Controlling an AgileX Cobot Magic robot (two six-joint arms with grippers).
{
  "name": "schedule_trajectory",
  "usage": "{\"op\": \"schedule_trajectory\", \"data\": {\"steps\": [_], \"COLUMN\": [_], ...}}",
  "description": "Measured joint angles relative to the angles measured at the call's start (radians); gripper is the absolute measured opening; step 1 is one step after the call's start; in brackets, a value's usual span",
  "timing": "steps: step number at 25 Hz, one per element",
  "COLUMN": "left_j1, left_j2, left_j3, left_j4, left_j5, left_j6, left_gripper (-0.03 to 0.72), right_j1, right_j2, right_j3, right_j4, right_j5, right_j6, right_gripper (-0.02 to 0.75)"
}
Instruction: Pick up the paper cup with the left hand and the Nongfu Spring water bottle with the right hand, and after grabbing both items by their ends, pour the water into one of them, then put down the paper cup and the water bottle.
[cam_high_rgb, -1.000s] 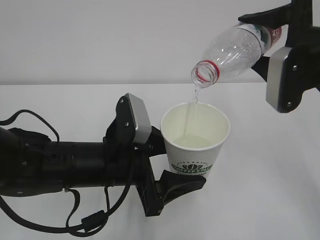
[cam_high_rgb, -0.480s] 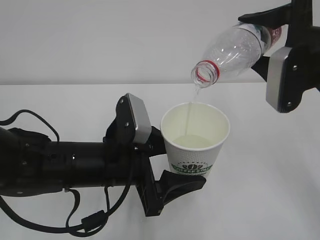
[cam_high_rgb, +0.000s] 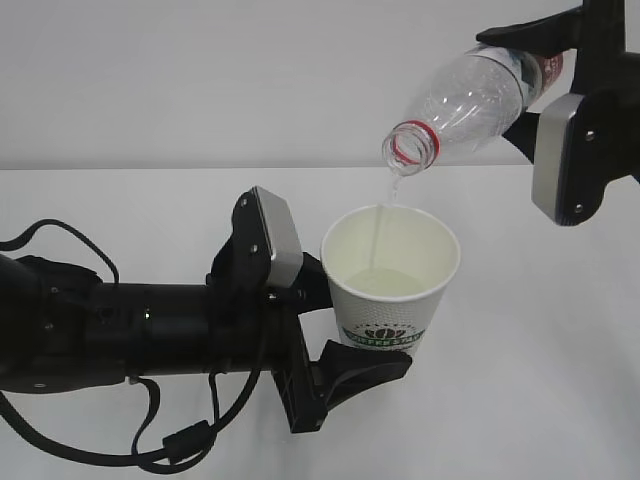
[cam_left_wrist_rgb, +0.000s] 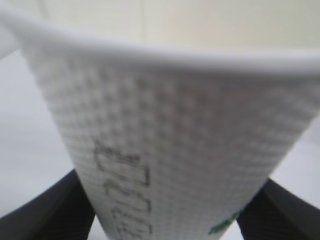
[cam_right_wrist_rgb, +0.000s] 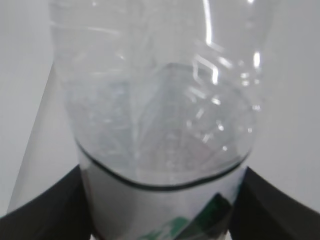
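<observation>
The white paper cup (cam_high_rgb: 390, 300) with a green logo stands upright just above the table, and my left gripper (cam_high_rgb: 372, 340) is shut on its lower part, one black finger (cam_high_rgb: 365, 365) showing in front. In the left wrist view the paper cup (cam_left_wrist_rgb: 170, 125) fills the frame between both fingers (cam_left_wrist_rgb: 55, 210). My right gripper (cam_high_rgb: 535, 85) is shut on the label end of the Nongfu Spring water bottle (cam_high_rgb: 465, 100). The bottle is tilted, red-ringed mouth down-left above the cup. A thin stream of water (cam_high_rgb: 383, 215) falls into the cup, where water (cam_high_rgb: 385, 283) has pooled. The bottle (cam_right_wrist_rgb: 155, 100) also fills the right wrist view.
The white table (cam_high_rgb: 550, 330) runs to a plain white wall behind. My left arm lies low across the left half of the exterior view, with a black cable (cam_high_rgb: 180, 440) looping under it near the front edge.
Neither arm has moved. Water keeps running from the bottle into the cup, the stream looking slightly thinner than a second ago.
</observation>
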Motion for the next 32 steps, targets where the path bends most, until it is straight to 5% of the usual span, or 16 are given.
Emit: {"op": "schedule_trajectory", "data": {"steps": [32], "left_j1": [0.000], "left_j2": [0.000], "left_j3": [0.000], "left_j4": [0.000], "left_j5": [0.002], "left_j6": [0.000], "left_gripper": [0.589], "right_j1": [0.000], "right_j2": [0.000], "right_j3": [0.000], "right_j4": [0.000], "right_j5": [-0.001], "right_j6": [-0.016], "right_gripper": [0.529]}}
